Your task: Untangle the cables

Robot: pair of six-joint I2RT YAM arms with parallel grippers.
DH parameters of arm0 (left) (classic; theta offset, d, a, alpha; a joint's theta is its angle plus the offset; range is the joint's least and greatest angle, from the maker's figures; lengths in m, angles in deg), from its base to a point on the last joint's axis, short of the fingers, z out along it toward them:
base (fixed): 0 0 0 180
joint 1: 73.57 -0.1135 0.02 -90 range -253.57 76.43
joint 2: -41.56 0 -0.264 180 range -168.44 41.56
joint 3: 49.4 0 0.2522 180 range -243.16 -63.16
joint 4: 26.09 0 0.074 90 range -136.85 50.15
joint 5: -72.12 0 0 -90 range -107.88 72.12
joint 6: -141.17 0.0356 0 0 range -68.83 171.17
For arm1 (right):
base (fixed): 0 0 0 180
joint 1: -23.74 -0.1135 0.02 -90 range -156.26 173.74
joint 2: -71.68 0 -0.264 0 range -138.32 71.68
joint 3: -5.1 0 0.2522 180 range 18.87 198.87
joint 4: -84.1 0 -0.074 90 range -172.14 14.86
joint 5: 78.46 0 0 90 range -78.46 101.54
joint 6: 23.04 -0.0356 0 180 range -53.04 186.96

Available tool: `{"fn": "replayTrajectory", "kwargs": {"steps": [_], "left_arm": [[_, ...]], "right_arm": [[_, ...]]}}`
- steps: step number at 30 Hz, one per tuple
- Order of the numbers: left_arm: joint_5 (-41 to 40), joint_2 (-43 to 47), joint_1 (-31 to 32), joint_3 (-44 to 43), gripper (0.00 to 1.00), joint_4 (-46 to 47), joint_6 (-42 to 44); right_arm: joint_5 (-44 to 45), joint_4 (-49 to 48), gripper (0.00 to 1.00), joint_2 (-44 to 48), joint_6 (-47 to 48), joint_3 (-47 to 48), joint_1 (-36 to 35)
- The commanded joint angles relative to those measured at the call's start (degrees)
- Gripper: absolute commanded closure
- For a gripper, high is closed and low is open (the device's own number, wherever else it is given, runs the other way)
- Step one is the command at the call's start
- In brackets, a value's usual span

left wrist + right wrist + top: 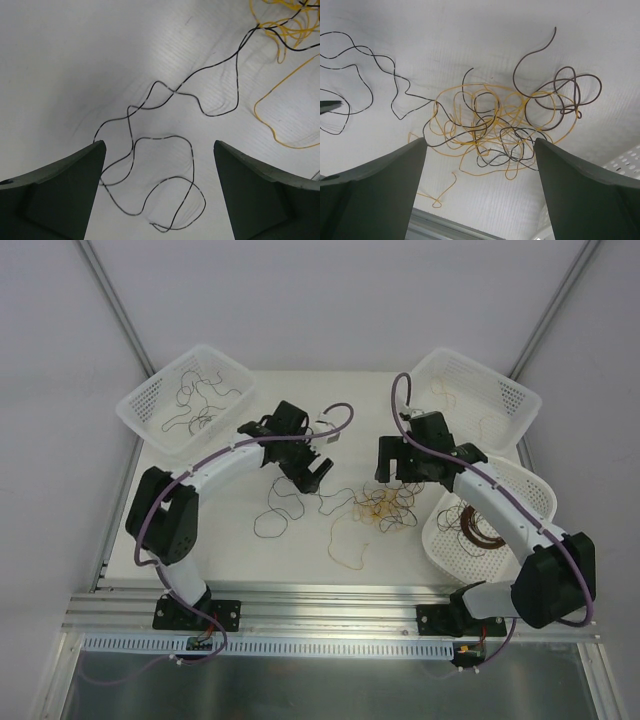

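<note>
I am holding my left gripper (312, 472) wide open over the table (230, 545), and nothing is sitting between its fingers (60, 190). A loose black strand (165, 137) is lying on the white surface below the gap, looping over itself and then running off toward the main knot. My right gripper (398, 476) is also standing wide open and gripping nothing (both pairs of jaws are spread about equally far).

It is hovering over the tangle of cables (490, 127), a clump of yellow-tan, black and brown strands crossing over one another. The clump is lying near the middle of the table between my two grippers, closer to the right one. A brown strand (560, 92) is curling out at the clump's edge, and a yellow loop (350, 540) is trailing from it toward the near edge of the table.

Some dark strands (195, 400) are lying in the basket at the back left (140, 410), and what looks like a tan strand (440, 390) is lying in the basket at the back right (522, 400). The near right basket (440, 540) is holding a neat brown ring coil (482, 528).
</note>
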Motion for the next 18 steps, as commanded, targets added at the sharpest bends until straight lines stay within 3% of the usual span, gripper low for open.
{"fn": "replayTrajectory", "kwargs": {"steps": [1,10,18], "left_arm": [[5.0,-3.3,3.2,-4.2,0.09,2.4,7.1],[8.7,-8.6,7.7,-4.2,0.09,3.2,15.1],[10.2,-13.9,8.7,-7.1,0.16,3.1,15.0]], "right_arm": [[0.7,0.4,0.06,3.7,-0.6,-1.0,-0.1],[1.0,1.2,0.05,6.4,-1.4,-3.0,-0.1],[1.5,2.4,0.05,7.5,-2.0,-3.8,-0.1]]}}
